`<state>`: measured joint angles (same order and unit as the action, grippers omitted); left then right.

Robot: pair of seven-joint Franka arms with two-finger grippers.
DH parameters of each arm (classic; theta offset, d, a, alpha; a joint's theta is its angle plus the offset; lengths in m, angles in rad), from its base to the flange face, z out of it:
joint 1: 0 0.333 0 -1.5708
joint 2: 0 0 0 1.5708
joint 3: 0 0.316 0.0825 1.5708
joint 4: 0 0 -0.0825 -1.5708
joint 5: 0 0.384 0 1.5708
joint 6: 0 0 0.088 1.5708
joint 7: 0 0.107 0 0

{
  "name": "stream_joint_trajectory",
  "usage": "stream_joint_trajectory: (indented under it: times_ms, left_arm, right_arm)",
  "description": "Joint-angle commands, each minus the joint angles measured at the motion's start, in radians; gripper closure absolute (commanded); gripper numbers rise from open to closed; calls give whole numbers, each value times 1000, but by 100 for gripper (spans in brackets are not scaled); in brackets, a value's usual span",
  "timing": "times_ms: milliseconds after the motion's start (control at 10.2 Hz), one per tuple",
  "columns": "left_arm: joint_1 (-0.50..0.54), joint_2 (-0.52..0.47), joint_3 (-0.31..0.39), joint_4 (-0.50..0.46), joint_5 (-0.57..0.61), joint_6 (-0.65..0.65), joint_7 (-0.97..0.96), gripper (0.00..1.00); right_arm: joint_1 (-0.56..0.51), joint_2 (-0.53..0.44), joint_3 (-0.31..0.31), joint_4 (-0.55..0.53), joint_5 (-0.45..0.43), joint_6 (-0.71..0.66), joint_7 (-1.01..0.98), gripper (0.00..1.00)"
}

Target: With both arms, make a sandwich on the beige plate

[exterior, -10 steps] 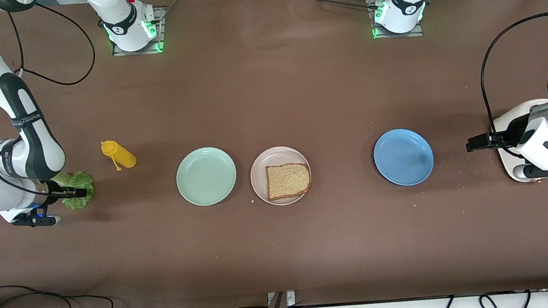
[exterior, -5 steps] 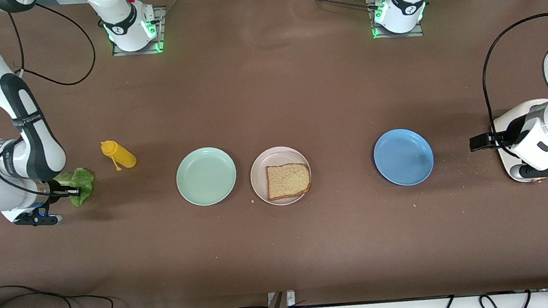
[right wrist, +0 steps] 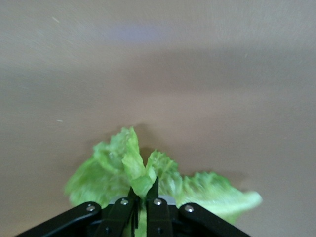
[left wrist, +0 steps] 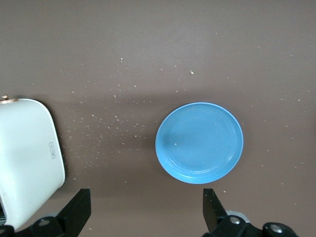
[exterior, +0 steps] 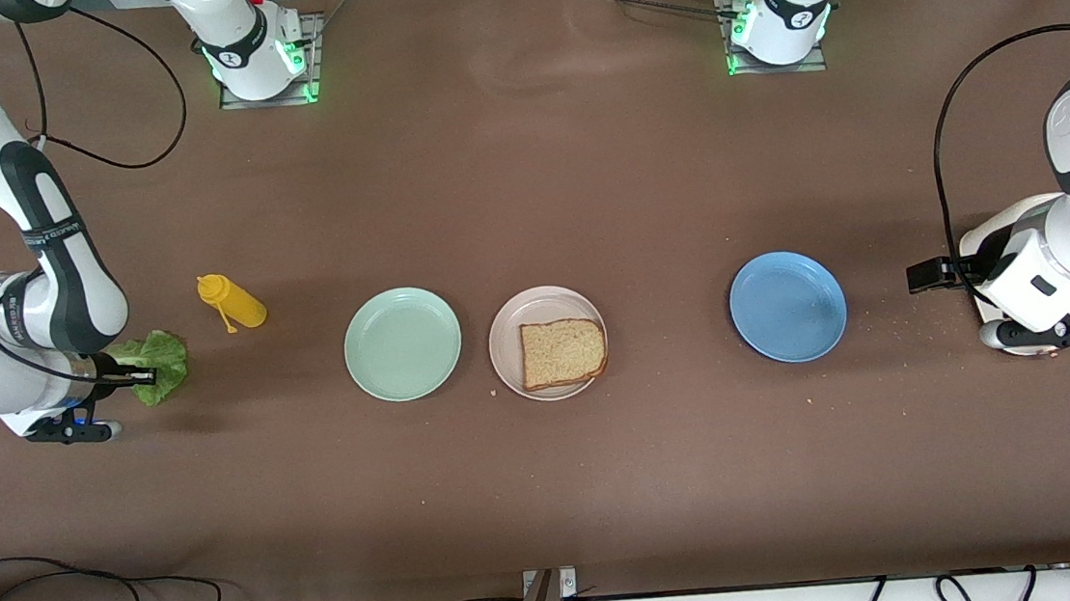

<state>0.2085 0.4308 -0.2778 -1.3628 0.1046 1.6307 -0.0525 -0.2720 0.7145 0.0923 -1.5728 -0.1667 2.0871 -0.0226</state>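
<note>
Bread slice (exterior: pixel 564 352) flat, seemingly table-aligned

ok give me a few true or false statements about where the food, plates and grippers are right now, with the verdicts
1. One bread slice lies on the beige plate. True.
2. The right gripper is shut on the lettuce leaf. True.
3. The mint-green plate holds the lettuce leaf. False: that plate is bare; the leaf is at the right arm's end of the table.
4. The left gripper grips the blue plate. False: it is open above the table, holding nothing.
5. The yellow bottle stands upright. False: it lies on its side.
</note>
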Motion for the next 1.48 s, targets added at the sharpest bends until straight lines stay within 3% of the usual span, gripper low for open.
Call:
stream_joint_trajectory:
  times_ms: [0,197,394,689,984,1378]
  left_arm:
    - [-1,-24,2,43,-45,-41,36,0]
    - [5,-49,6,47,-28,-43,37,0]
    - [6,-75,9,47,-17,-43,34,0]
    - [28,-92,6,47,-29,-38,59,0]
    - [31,-98,9,45,-34,-40,201,0]
    - [31,-98,11,40,-36,-40,207,0]
  right_arm:
    - [14,-27,20,173,-7,-239,-13,100]
    - [19,-33,75,307,-10,-388,-23,100]
    - [19,-50,162,403,-5,-453,-22,100]
    - [23,-53,317,461,-4,-452,-4,100]
    - [57,-41,467,465,-2,-336,-2,100]
    - [314,14,466,461,-2,-164,121,100]
